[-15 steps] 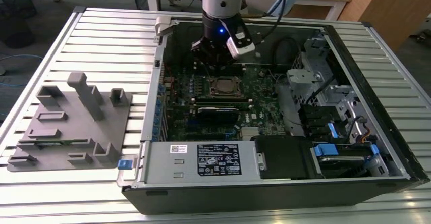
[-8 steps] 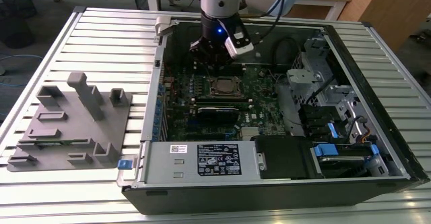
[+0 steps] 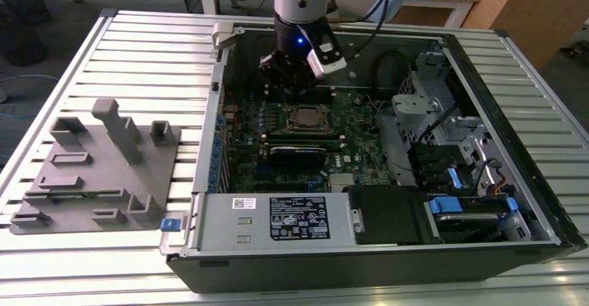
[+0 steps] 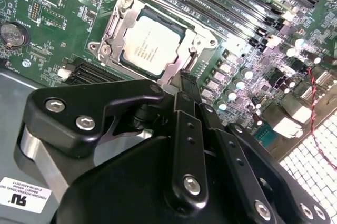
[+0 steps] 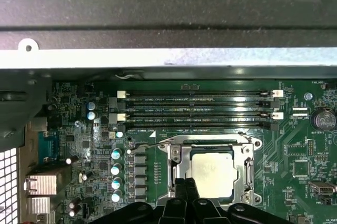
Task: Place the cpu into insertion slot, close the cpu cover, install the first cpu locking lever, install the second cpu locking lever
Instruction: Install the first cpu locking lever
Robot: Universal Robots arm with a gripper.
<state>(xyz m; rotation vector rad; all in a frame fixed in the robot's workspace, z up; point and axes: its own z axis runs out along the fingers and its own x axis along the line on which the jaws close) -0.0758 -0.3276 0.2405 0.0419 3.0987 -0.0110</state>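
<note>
One grey fixture block (image 3: 96, 168) sits on the desk (image 3: 138, 58) at the exterior view's left. Inside the computer case (image 3: 368, 268), the cpu (image 4: 150, 45) lies in the insertion slot (image 3: 307, 118) under the cpu cover (image 4: 199, 41); the clenched, empty pincer (image 4: 187, 82) hovers at its edge. A white label (image 3: 299, 218) fronts the power supply (image 3: 230, 227).

Robot lab, slatted bench (image 3: 138, 51), opened computer (image 3: 368, 268)

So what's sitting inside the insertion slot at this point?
The cpu lies in the insertion slot, the cpu cover framing it. The claw hides part of one edge; whatever lies under the chip is covered.
</note>
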